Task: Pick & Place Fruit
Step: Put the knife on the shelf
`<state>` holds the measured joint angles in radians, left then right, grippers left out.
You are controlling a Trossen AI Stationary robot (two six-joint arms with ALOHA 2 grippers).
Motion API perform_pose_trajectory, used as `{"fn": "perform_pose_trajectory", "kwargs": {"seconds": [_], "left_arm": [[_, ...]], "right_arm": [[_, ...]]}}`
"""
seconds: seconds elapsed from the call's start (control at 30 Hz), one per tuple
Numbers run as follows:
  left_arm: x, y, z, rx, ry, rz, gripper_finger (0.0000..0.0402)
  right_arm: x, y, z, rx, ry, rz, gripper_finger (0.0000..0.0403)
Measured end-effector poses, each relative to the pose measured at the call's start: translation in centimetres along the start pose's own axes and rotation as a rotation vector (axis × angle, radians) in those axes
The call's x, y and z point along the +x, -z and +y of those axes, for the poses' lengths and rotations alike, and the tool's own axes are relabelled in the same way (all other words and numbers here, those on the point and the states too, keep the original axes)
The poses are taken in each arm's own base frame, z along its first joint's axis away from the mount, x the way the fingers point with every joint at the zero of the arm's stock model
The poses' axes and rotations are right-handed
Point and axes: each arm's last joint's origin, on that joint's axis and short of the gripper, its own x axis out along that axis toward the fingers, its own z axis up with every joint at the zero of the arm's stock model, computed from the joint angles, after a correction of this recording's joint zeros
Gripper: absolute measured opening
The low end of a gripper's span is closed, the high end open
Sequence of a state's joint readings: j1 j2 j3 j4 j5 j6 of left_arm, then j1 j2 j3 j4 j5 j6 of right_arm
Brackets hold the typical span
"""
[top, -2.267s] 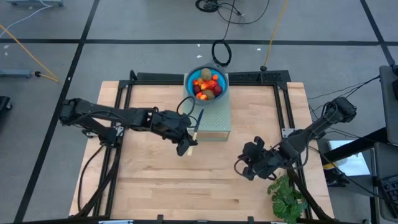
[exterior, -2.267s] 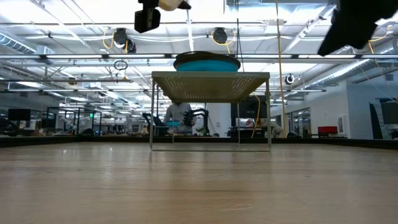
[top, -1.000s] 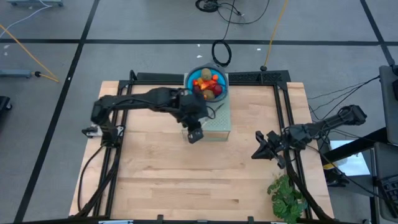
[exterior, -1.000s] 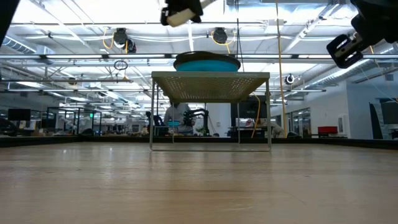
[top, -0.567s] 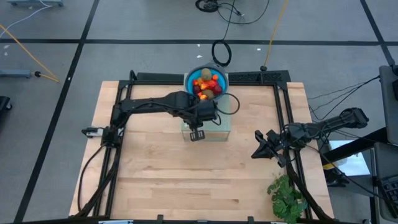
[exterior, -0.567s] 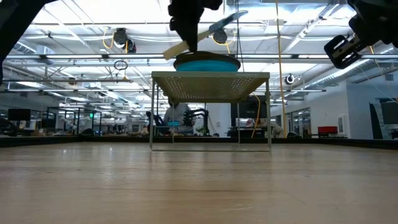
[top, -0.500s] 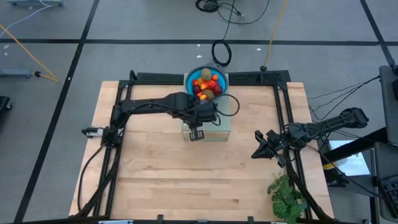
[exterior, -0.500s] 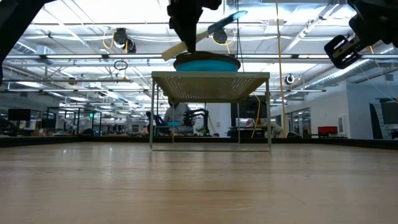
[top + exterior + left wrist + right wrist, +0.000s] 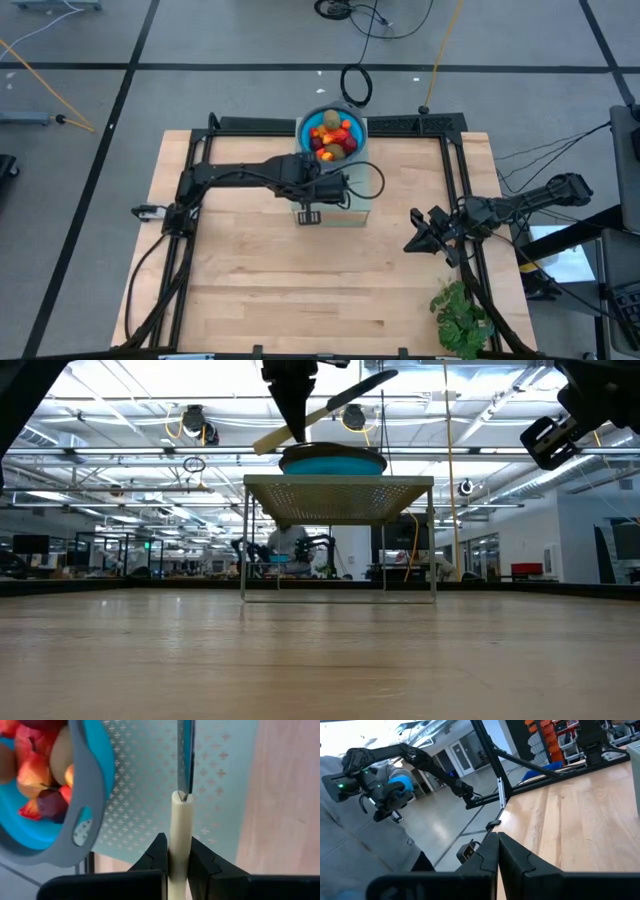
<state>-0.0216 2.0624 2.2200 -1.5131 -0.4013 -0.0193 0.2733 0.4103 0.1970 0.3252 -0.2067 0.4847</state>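
Note:
The fruit (image 9: 332,137) fills a blue bowl (image 9: 304,127) on the far part of a pale perforated rack (image 9: 352,206); the left wrist view shows red-orange pieces (image 9: 30,760) inside the bowl (image 9: 85,815). My left gripper (image 9: 312,196) hangs over the rack just near of the bowl, shut on a knife (image 9: 325,408) with a cream handle. In the low view the left gripper (image 9: 298,430) stands above the bowl (image 9: 332,460). My right gripper (image 9: 422,236) waits, shut, over the table's right side and holds nothing. My left gripper pinches the knife's cream handle (image 9: 180,832) between its two fingers (image 9: 156,851), a little back from the blade (image 9: 186,755). The fingers come from above, pointing down, and lie across the knife. The knife is lifted clear above the rack, tilted, its blade end (image 9: 375,382) higher and toward the table's right.
A green leafy bunch (image 9: 462,316) lies at the table's near right corner. Black frame rails (image 9: 205,150) run along the left, far and right edges. Bare wood (image 9: 280,280) spreads across the near half. A person in grey (image 9: 365,840) stands beyond the table's edge.
My left gripper has swung over the rack, close to the bowl's near side, and turned about. The knife has turned with it and now slants across above the bowl, blade end up and toward the right; it rose slightly in the last half second.

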Motion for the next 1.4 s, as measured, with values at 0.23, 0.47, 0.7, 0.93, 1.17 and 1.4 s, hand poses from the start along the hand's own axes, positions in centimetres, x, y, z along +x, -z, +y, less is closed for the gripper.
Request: {"fn": "perform_pose_trajectory", "kwargs": {"seconds": [0.23, 0.47, 0.7, 0.93, 1.17, 1.4], "left_arm": [[1.1, -0.6, -0.4, 0.031, -0.04, 0.006, 0.0025], [3.9, -1.3, -2.0, 0.159, -0.143, 0.102, 0.0025], [6.1, -1.5, -2.6, 0.223, -0.289, 0.19, 0.0041], [6.7, -1.6, -2.8, 0.23, -0.309, 0.203, 0.0024], [6.9, -1.6, -2.2, 0.191, -0.306, 0.208, 0.0048], [7.2, -1.5, -1.8, 0.176, -0.233, 0.218, 0.0039]], "right_arm": [[0.0, 0.0, 0.0, 0.001, 0.003, -0.001, 0.0], [0.0, 0.0, 0.0, 0.004, 0.004, 0.002, 0.0], [0.0, 0.1, 0.0, 0.007, 0.005, 0.009, 0.0], [0.0, 0.1, 0.0, 0.007, 0.001, 0.011, 0.0], [0.0, 0.1, 0.0, 0.011, 0.001, 0.011, 0.0], [0.0, 0.1, 0.0, 0.03, 0.0, 0.012, 0.0]]}}
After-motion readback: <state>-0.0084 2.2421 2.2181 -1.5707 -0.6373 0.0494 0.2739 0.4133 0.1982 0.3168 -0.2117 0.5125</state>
